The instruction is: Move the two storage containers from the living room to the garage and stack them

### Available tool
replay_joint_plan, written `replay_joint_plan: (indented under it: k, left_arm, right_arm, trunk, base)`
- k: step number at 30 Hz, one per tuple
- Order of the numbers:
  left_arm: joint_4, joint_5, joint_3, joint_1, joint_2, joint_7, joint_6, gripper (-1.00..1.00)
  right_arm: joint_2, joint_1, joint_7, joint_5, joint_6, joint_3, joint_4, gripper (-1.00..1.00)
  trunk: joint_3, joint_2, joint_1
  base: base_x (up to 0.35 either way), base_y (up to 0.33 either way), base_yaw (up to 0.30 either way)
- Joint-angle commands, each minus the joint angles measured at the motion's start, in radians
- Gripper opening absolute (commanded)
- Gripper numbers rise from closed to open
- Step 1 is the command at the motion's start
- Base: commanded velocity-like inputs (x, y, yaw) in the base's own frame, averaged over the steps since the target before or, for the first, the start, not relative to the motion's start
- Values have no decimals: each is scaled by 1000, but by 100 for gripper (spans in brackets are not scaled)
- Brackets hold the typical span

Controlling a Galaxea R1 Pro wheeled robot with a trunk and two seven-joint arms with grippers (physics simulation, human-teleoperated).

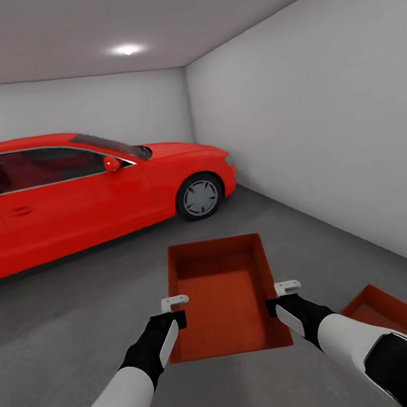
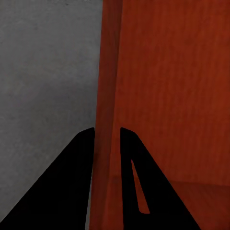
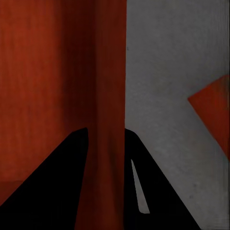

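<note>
An orange-red storage container (image 1: pixel 224 293) hangs in front of me above the grey concrete floor (image 1: pixel 68 305) of the garage. My left gripper (image 1: pixel 176 314) is shut on its left wall (image 2: pixel 108 96), one finger on each side. On the opposite wall (image 3: pixel 109 96) my right gripper (image 1: pixel 279 300) is shut the same way. The second storage container (image 1: pixel 389 315) lies on the floor at my lower right, partly behind my right arm; a corner of it (image 3: pixel 215 112) shows in the right wrist view.
A glossy red car (image 1: pixel 74 185) stands at the left, its nose toward the far right corner. A white wall (image 1: pixel 331 136) runs along the right side. Open floor lies between the car and me.
</note>
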Motion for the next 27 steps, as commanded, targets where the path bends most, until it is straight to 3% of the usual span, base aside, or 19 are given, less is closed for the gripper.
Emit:
replay_joint_plan:
  k: [1, 27]
  left_arm:
    - [-1, -17, 4, 0, 2, 13, 12, -100]
    - [-1, -17, 4, 0, 2, 13, 12, -100]
  right_arm:
    - [-10, -2, -34, 31, 7, -37, -3, -100]
    - [-10, -2, -34, 32, 7, -37, -3, -100]
  trunk:
    - [-2, -2, 1]
    - [-2, -2, 1]
  base:
    - [0, 0, -294]
    - [0, 0, -294]
